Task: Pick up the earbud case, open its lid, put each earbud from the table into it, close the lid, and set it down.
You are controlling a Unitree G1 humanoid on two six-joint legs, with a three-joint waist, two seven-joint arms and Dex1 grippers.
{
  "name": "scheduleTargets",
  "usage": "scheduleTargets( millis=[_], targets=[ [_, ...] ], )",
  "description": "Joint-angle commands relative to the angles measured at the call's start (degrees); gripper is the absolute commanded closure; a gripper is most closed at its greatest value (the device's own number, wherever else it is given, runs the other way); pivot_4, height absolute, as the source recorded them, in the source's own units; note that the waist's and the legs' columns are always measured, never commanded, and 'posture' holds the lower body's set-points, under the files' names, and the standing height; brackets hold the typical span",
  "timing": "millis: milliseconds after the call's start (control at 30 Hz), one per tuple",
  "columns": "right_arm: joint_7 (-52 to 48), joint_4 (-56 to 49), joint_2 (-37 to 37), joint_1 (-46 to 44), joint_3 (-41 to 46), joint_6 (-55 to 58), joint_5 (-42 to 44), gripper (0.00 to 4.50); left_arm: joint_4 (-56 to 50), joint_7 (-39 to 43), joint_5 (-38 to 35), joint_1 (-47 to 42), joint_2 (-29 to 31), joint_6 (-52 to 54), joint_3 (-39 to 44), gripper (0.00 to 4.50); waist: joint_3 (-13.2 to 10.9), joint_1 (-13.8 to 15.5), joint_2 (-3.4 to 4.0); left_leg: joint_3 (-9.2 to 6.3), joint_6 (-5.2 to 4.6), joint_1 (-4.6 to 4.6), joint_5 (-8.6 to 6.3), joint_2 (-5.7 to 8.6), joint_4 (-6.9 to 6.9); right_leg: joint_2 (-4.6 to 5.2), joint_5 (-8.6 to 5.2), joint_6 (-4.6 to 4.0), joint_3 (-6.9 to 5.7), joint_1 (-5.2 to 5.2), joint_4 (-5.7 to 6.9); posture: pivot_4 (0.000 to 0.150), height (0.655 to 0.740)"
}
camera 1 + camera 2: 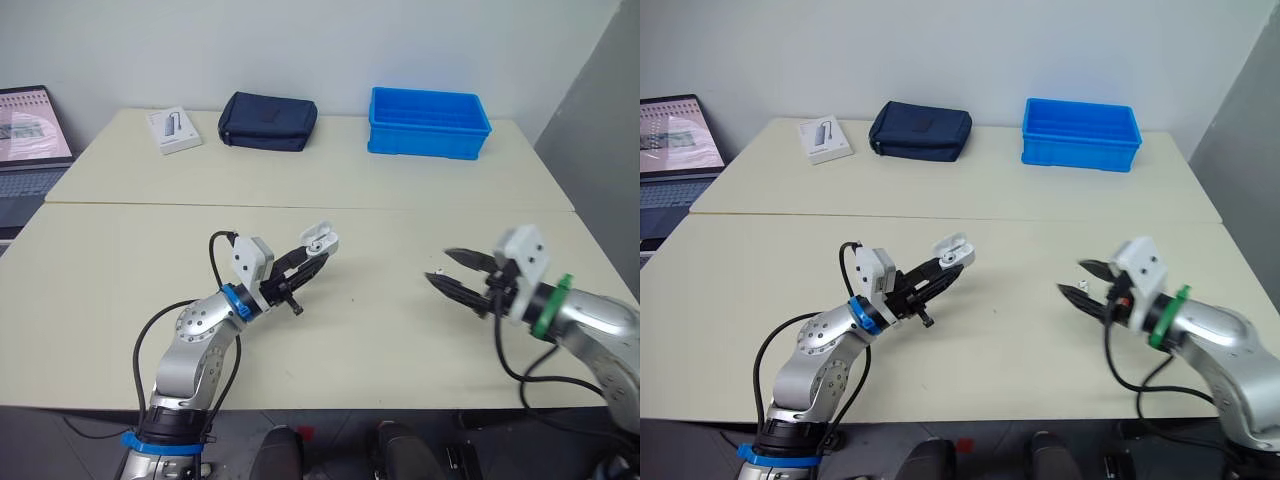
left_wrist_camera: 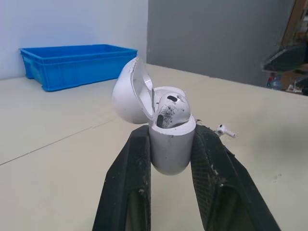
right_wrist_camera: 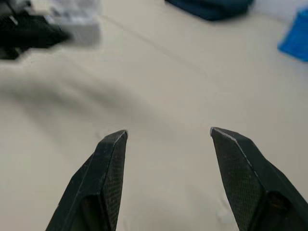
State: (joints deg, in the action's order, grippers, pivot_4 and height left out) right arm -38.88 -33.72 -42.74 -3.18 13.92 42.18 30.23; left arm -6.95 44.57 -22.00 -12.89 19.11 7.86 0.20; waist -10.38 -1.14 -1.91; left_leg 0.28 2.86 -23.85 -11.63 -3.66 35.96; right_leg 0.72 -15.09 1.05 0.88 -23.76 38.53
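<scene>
- Pinching the earbud case (image 1: pixel 320 241) between its two black fingers (image 2: pixel 126 178), the left claw (image 1: pixel 312 258) is holding it up off the table (image 1: pixel 400 335), over the middle of the near half, left of centre.
- Its lid (image 2: pixel 129 96) is standing flipped back on the hinge, and an earbud (image 2: pixel 172 108) is sitting in the white body.
- On the right side, the right claw (image 3: pixel 168 131) is hovering low over the table with its fingers half open and nothing between them.
- A second earbud (image 1: pixel 1083 287) is lying on the tabletop just beside that claw's tips, on the right part of the near half.
- Between the two claws, bare tabletop is lying exposed, and the strip running along the near edge is just as bare.
- A seam (image 1: pixel 300 205) is running from side to side across the table, well beyond both claws.
- Along the far edge, a blue bin (image 1: pixel 428 122) is sitting near the far right corner, a dark pouch (image 1: pixel 267 121) near the middle, and a white box (image 1: pixel 174 130) towards the far left corner.
- A laptop (image 1: pixel 30 140) is sitting off the table's left edge.
</scene>
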Motion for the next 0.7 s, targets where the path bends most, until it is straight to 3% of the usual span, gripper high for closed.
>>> scheduleTargets(
  millis=[33,167,500,700],
  targets=[
    [-1.6,-1.0,-3.3,4.0,5.4,-0.2,-0.4,1.27,-0.3,0.9,0.3,-0.2,0.2,-2.4,-0.3,3.74,0.0,-0.2,0.0,-0.01,0.0,0.01,0.0,-0.01,0.02,-0.02,0.0,0.0,0.0,0.0,0.02,0.15,0.74],
    [-2.3,-1.7,-5.4,7.6,7.7,1.1,0.6,0.03,0.6,1.3,0.5,-0.3,0.4,-3.1,-0.1,3.74,0.0,-0.4,0.0,-0.02,0.0,0.06,0.0,-0.01,0.06,-0.02,0.01,0.01,0.0,0.02,0.08,0.15,0.74],
    [6.5,-1.6,-3.9,1.6,1.7,9.7,-0.8,0.0,1.7,1.4,0.9,0.0,0.7,-4.0,0.1,3.74,0.0,-0.4,-0.01,-0.02,0.0,0.02,0.0,0.01,0.07,-0.01,0.02,0.03,0.01,0.02,0.02,0.15,0.74],
    [16.6,7.5,6.3,-7.0,-8.0,7.7,-7.8,0.0,1.9,1.2,1.2,0.0,0.6,-3.8,-0.2,3.74,0.0,-0.6,-0.02,-0.01,0.0,0.02,0.0,-0.01,0.07,-0.03,0.03,0.03,0.02,0.02,0.02,0.15,0.74]
  ],
)
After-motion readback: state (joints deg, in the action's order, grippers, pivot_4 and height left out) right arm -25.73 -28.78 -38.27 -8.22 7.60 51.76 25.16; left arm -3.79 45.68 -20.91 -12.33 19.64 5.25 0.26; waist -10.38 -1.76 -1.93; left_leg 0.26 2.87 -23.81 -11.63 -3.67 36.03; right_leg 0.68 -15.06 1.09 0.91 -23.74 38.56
